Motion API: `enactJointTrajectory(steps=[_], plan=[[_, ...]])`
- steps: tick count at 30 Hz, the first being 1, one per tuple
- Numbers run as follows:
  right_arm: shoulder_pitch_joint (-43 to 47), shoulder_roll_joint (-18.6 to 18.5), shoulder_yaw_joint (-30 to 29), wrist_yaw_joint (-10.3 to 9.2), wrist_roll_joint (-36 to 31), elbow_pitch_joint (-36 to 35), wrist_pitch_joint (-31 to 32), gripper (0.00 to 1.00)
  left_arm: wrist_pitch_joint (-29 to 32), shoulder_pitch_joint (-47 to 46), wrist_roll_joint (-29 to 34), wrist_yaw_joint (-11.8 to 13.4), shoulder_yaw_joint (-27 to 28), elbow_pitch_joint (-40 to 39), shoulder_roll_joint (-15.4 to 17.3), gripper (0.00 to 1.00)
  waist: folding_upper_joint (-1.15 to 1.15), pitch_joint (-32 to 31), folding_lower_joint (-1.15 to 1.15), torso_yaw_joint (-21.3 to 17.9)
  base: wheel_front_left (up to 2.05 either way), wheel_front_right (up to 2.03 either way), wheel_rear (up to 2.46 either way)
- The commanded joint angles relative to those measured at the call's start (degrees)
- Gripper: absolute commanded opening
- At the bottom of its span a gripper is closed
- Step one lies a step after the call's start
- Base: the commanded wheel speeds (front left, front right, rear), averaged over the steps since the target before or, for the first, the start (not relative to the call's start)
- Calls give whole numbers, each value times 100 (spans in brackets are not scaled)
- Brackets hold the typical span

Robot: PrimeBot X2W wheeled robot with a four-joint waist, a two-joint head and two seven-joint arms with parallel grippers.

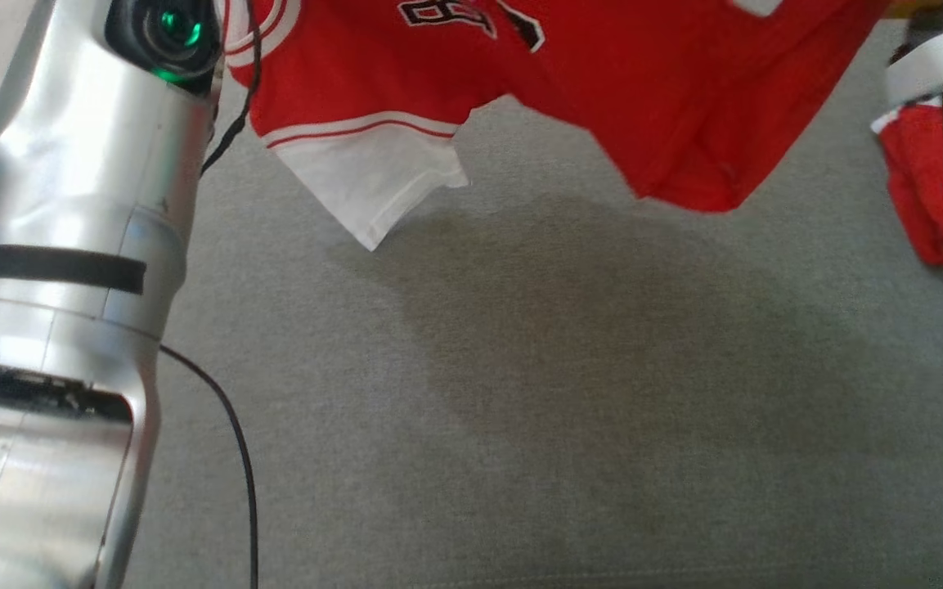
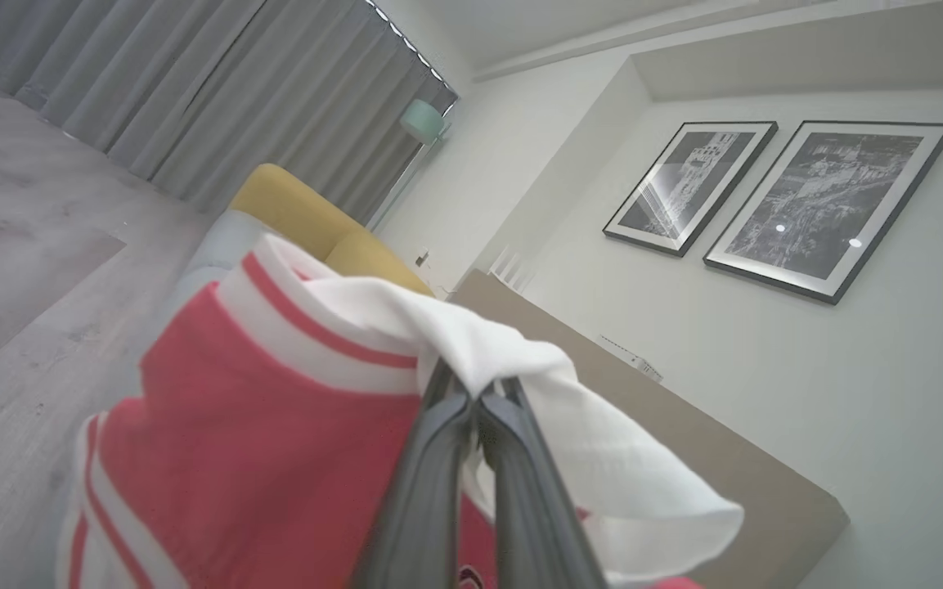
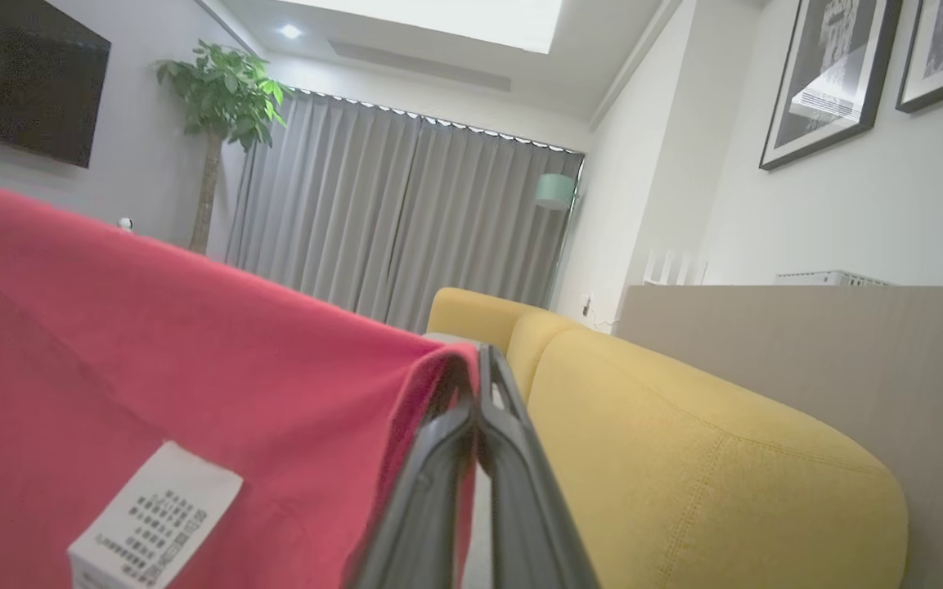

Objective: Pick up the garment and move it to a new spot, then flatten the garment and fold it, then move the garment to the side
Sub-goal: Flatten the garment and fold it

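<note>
Right wrist view | yellow sofa back beside garment | both jaws pinching garment

Head view's top edge cuts off garment upper part, black lettering. Care label on garment: print too small, lower corner cropped.

Head camera steeply down, wrist cameras close behind fingers, tilted upward, sharing curtains
</note>
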Motion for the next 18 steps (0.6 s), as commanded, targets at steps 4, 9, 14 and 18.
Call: enactJointTrajectory(steps=[4,9,14,18], plan=[[-158,-101,33,39,46,-57,-107,0,112,-74,-141,-37,-60,-530,217,0,0,-2,0,139,0,0,0],[557,-130,-77,39,330,-577,-204,0,223,638,-326,-37,-164,-1411,525,0,0,-157,0,163,0,0,0],[1479,-204,-448,39,515,-1804,-9,0,464,1550,-586,381,13,-2968,882,0,0,-286,0,135,0,0,0],[2219,-220,-804,39,566,-2891,629,0,965,2461,-816,1413,51,-4749,1099,0,0,-270,0,178,0,0,0]])
